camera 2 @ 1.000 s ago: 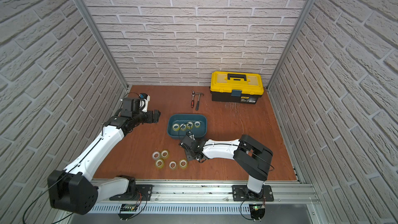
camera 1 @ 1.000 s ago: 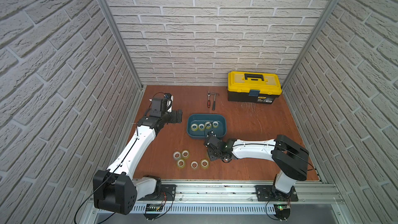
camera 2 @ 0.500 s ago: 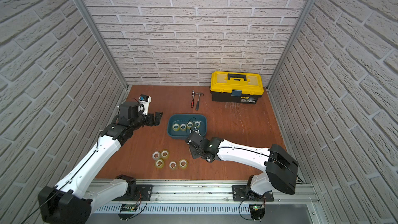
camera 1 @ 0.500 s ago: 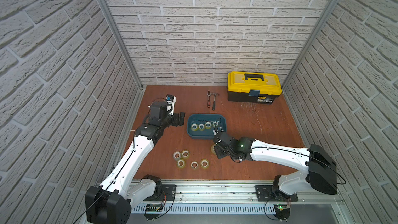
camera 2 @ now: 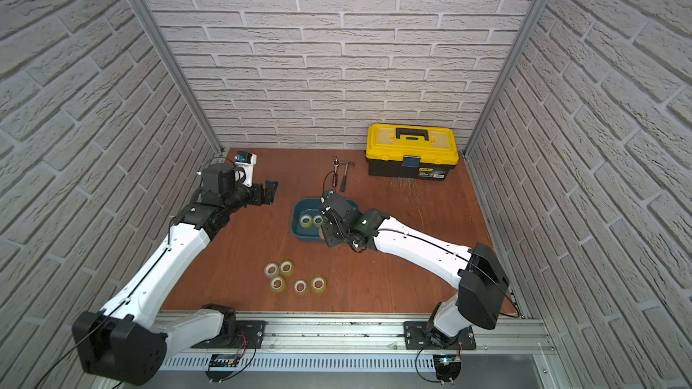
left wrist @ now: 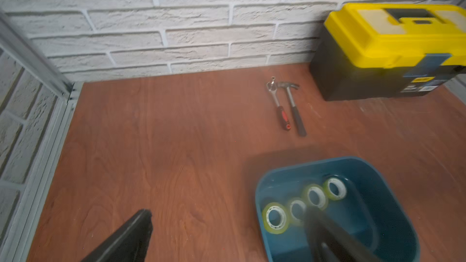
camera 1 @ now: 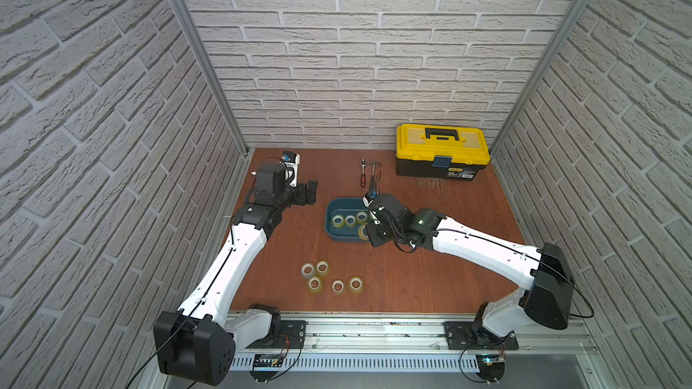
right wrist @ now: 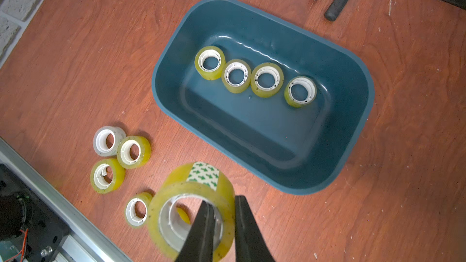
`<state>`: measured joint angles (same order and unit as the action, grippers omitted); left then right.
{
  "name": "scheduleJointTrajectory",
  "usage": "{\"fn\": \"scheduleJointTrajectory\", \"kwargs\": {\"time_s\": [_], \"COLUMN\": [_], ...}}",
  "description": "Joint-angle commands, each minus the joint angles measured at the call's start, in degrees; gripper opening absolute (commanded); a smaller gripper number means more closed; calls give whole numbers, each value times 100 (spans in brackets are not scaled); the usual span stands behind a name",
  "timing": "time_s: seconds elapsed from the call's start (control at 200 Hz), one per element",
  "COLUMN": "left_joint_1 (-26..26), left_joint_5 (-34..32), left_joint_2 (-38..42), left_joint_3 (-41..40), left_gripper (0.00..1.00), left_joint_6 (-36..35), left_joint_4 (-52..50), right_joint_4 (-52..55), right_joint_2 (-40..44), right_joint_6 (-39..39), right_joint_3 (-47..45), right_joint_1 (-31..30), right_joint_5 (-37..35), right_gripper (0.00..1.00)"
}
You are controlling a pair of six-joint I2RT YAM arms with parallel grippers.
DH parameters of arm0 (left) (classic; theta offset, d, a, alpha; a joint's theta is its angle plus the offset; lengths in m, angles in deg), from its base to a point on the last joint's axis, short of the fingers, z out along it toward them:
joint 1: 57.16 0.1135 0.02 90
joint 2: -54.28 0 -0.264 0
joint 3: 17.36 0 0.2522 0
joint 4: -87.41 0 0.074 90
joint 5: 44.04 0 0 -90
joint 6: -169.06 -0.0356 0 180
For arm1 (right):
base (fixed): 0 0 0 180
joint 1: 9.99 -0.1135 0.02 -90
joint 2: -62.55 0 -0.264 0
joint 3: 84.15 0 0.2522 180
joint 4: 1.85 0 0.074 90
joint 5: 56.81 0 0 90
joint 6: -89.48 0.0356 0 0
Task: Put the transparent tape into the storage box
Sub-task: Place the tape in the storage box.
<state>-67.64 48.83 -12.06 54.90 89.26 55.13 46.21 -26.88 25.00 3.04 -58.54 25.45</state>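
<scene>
Presently, right gripper pinches the transparent tape, one finger inside the core; storage box rim just ahead, open floor before four rolls along its far wall.

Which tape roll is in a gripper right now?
The roll with the green-arrow tab, its wall pinched by the right gripper, one finger through its core. Four others lie flat in the blue tub, five more on the table.

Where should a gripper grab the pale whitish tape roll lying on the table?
I'd come straight down: one finger into the open core of the whitish tape roll, the other outside its wall, away from the yellow roll it touches. It lies flat, hole up.
</scene>
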Motion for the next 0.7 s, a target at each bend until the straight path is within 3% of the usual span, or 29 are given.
{"fn": "scheduleJointTrajectory", "kwargs": {"time_s": [0.0, 0.23, 0.695], "left_joint_1": [218, 239, 244], "left_joint_5": [69, 82, -276], "left_joint_2": [140, 326, 103], "left_joint_3": [-278, -355, -208], "left_gripper": [98, 98, 98], "left_joint_6": [119, 89, 88], "left_joint_4": [342, 402, 164], "right_joint_4": [85, 285, 138], "right_joint_2": [-275, -1217, -2807], "right_joint_6": [-229, -407, -443], "right_joint_3": [395, 1288, 2157], "right_joint_1": [211, 501, 640], "right_joint_5": [391, 735, 1348], "right_gripper": [7, 7, 7]}}
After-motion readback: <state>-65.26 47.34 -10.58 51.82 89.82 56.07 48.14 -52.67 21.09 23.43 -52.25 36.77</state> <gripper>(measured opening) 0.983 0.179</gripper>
